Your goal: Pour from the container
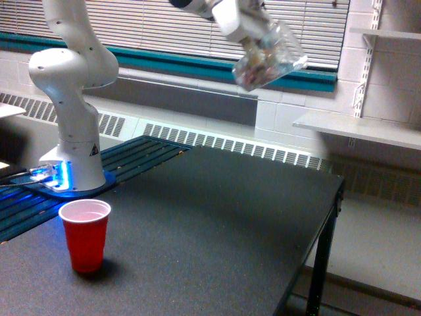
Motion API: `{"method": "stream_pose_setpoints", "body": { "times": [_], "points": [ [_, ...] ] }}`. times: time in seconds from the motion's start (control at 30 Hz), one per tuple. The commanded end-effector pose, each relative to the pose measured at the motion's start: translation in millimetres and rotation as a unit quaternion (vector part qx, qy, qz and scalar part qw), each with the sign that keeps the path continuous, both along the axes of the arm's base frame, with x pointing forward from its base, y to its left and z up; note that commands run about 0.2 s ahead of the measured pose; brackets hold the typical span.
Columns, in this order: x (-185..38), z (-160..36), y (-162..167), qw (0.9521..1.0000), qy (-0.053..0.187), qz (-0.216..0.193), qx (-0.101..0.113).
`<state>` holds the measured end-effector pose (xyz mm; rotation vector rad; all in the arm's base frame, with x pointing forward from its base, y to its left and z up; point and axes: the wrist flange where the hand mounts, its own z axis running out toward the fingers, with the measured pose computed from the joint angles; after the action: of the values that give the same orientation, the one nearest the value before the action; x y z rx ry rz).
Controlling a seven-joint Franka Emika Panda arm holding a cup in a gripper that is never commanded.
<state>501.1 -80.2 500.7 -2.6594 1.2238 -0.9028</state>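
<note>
From my station I saw the pincer (253,36) clenched on the container (270,56), high near the top of the exterior view, in front of the window blinds (164,26). The clear container sat tilted, with small pale pieces showing through its wall. It hung well above the dark worktop (217,224). A red cup (85,235) stood upright on the worktop toward the exterior view's left, just in front of the arm's base (75,164), well apart from the container.

cup (85,235) on table (217,224), left | container (269,56) high above, right
</note>
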Motion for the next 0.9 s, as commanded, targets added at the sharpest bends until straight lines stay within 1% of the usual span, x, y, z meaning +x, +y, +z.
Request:
{"method": "stream_pose_setpoints", "body": {
  "times": [0.03, 0.07, 0.17, 0.27, 0.33, 0.43, 0.53, 0.6, 0.73, 0.9],
  "points": [
    [-19, -14.2, -17, 0.9992, 0.007, -0.038, -0.003],
    [-23, -17.3, -19, 0.999, 0.011, -0.044, -0.005],
    [-34, -27.2, -28, 0.9979, 0.021, -0.061, -0.002],
    [-44, -36.8, -31, 0.9967, 0.027, -0.076, -0.009],
    [-53, -44.6, -33, 0.9954, 0.031, -0.09, -0.012],
    [-66, -56.0, -41, 0.9935, 0.041, -0.106, -0.006],
    [-78, -66.2, -43, 0.9913, 0.052, -0.121, -0.01],
    [-86, -72.7, -44, 0.9893, 0.057, -0.134, -0.011],
    [-102, -84.0, -55, 0.9848, 0.074, -0.157, 0.001],
    [-115, -95.0, -57, 0.9781, 0.092, -0.186, -0.006]
  ]
}}
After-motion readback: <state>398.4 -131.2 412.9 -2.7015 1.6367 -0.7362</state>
